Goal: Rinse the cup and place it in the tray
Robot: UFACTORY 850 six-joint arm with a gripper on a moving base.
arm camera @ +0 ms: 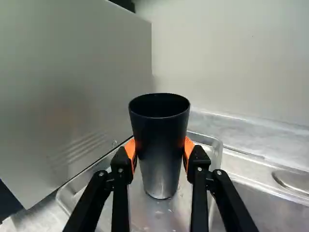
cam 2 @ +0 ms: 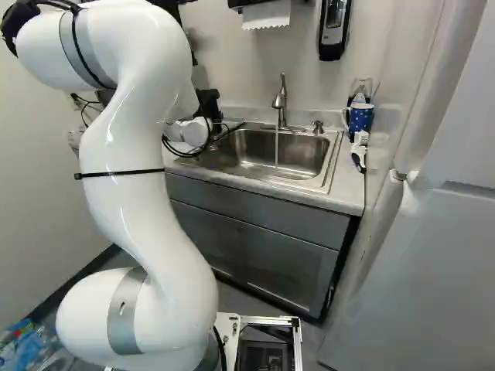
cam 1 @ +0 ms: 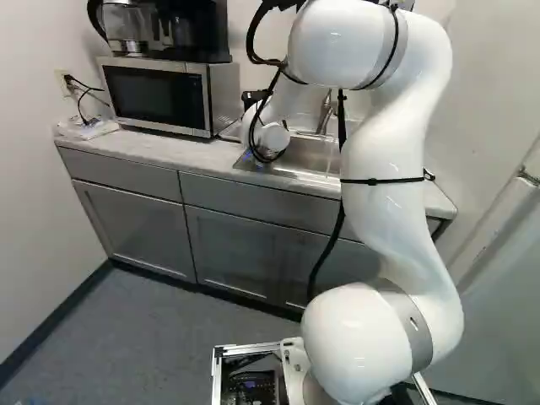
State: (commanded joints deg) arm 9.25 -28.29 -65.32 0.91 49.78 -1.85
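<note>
The gripper (cam 2: 207,100) sits near the upper left of the right base view, at the wrist end of the white arm (cam 2: 147,154), its fingertips hidden there. In the wrist view the gripper (arm camera: 160,150) pinches a tall blk tumbler (arm camera: 159,145) btwn its two orange pads (arm camera: 131,149), one per side. Tumbler's upright, open mouth up, narrower at the base, held over the metal tray (arm camera: 145,212); can't tell if its base touches the tray floor. A few drops show in the tray, under the fingers.

Tray lies btwn the microwave (cam 1: 156,93) & the sink (cam 2: 329,166). Microwave is upper left of the left base view, w/ a coffee maker (cam 1: 126,25) on top. Sink is upper ctr of the right base view; a thin water stream (cam 2: 276,151) runs into it from the faucet (cam 2: 281,100). Soap pump (cam 2: 318,127) stands just beside, on the sink's back rim.

Blue mug w/ white dots (cam 2: 360,117) is upper right of the same view, near the wall. Paper towel (cam 2: 267,15) hangs top ctr, wall dispenser (cam 2: 334,27) to its right. Gray cabinets (cam 1: 131,224) run under the countertop (cam 1: 190,153), mid-left of the left base view.
</note>
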